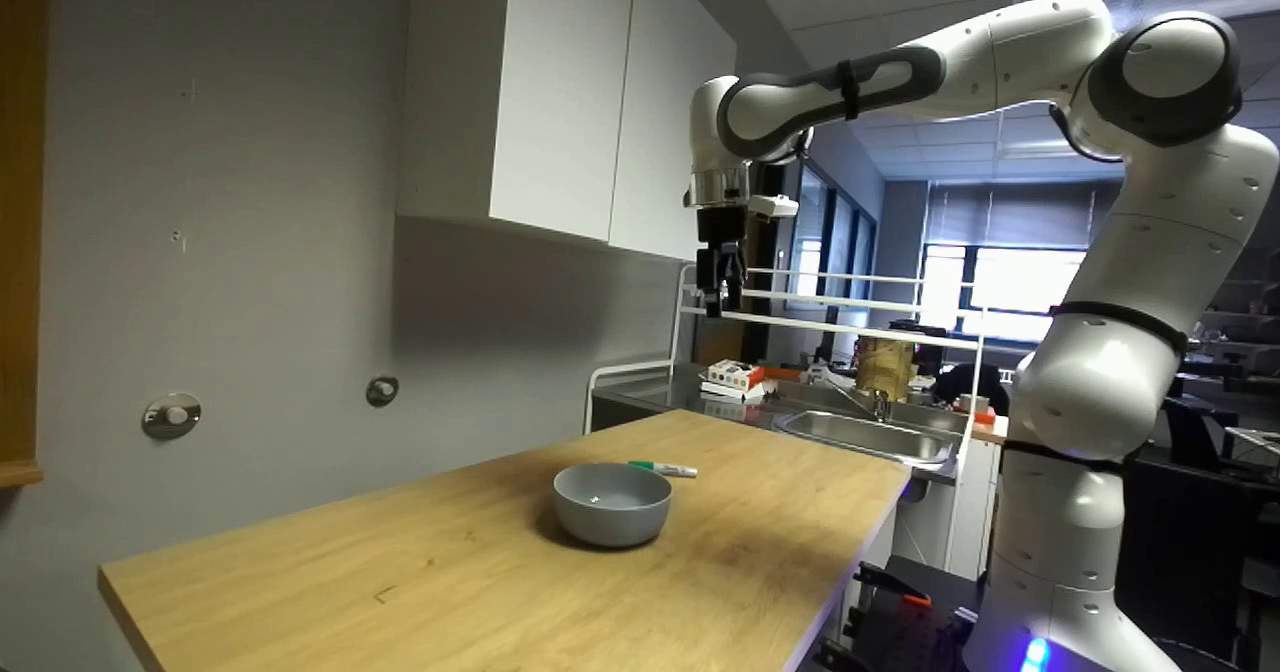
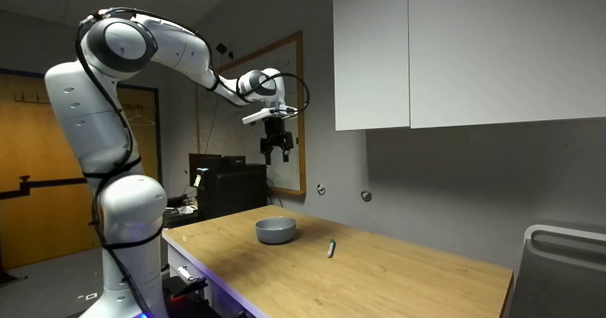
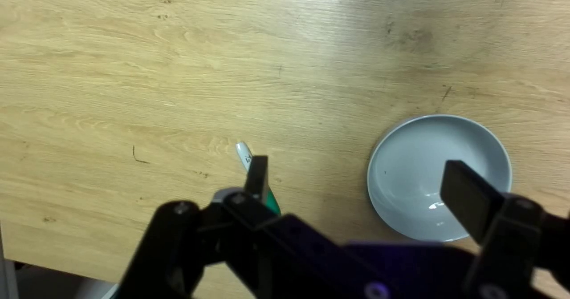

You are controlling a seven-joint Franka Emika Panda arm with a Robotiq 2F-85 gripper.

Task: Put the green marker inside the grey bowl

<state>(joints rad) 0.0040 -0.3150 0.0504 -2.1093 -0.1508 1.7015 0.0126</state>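
The green marker point(image 1: 665, 469) is white with a green cap and lies on the wooden table beside the grey bowl point(image 1: 612, 517). Both also show in an exterior view, with the marker point(image 2: 330, 249) apart from the bowl point(image 2: 275, 233). My gripper point(image 1: 722, 302) is high above the table, and it also shows in an exterior view point(image 2: 277, 158) with its fingers apart. In the wrist view the gripper point(image 3: 360, 181) is open and empty. There its left finger hides the middle of the marker point(image 3: 243, 151), and its right finger covers part of the bowl point(image 3: 409, 165). The bowl's inside looks empty.
The wooden table point(image 1: 400, 572) runs along a grey wall. White cabinets point(image 1: 570, 92) hang above it. A metal sink point(image 1: 870, 432) and a white rack point(image 1: 860, 332) stand past the table's end. A black cabinet point(image 2: 241, 188) stands behind the table.
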